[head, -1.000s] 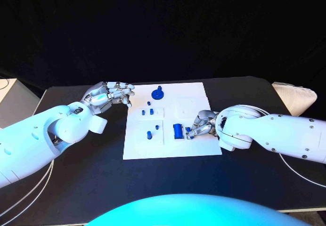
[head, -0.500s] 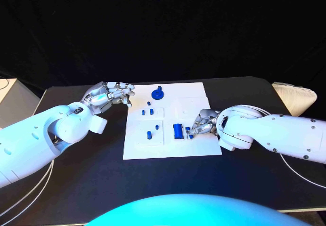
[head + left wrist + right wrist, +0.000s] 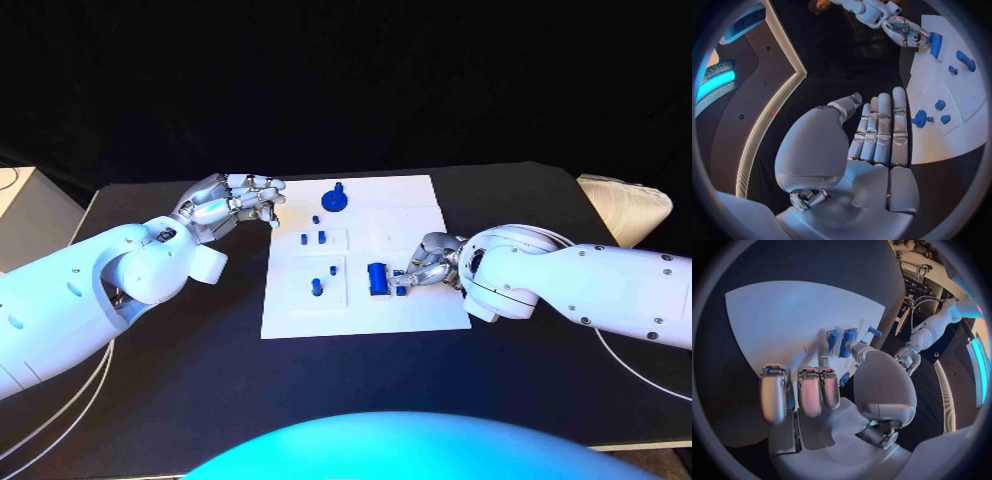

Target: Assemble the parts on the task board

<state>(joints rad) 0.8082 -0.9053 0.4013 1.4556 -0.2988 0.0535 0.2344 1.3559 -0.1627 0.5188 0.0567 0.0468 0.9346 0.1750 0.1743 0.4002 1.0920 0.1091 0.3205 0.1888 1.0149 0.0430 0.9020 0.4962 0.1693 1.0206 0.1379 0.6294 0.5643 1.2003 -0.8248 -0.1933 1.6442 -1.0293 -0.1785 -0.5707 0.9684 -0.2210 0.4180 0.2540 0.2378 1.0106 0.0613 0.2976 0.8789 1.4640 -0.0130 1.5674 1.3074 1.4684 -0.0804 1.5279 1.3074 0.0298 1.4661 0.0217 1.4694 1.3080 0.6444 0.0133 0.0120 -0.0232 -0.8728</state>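
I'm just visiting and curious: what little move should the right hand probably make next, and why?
Probably open its closed fingers beside the blue cylinder. The right hand sits right beside that part on the task board, fingers near it, though a firm hold isn't clear. The left hand waits at the board's edge, empty.

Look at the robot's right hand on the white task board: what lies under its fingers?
Under the right hand the task board shows a blue part beside the fingertips and a smaller blue piece near the thumb. Whether the hand touches either is covered.
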